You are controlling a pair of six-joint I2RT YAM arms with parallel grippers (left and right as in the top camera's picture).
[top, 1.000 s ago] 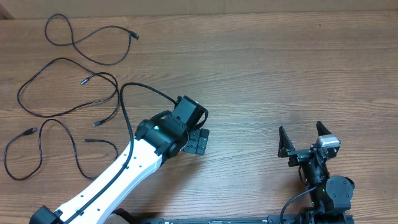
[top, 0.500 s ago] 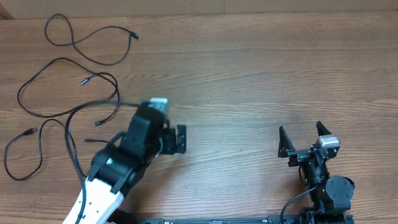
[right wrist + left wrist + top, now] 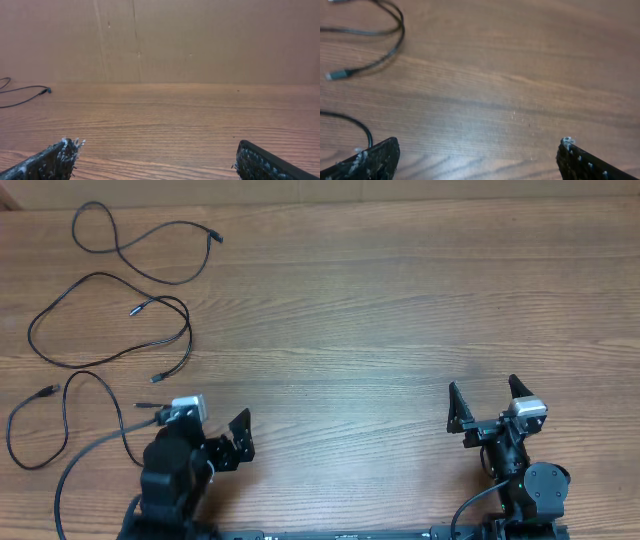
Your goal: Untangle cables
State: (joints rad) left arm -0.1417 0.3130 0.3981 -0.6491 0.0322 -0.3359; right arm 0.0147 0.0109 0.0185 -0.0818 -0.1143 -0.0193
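Three thin black cables lie apart at the table's left: a far one [image 3: 120, 248], a middle one [image 3: 187, 330] and a near one [image 3: 92, 375]. My left gripper [image 3: 212, 435] is open and empty, well above bare wood just right of the near cable's plug end. In the left wrist view its jaws [image 3: 475, 162] are wide apart; the middle cable's plug [image 3: 337, 75] and a strand of the near cable [image 3: 362, 127] lie to the left. My right gripper [image 3: 483, 390] is open and empty at the front right [image 3: 160, 160], far from the cables.
A brown cardboard wall [image 3: 160, 40] stands behind the wooden table [image 3: 400, 310]. A distant cable end [image 3: 30, 91] shows at the left of the right wrist view. The left arm's own thick cable [image 3: 70, 470] loops by its base.
The left arm has pulled back from the table's middle to the front left. Its gripper now sits near the near cable's end. The right arm and the cables have not moved.
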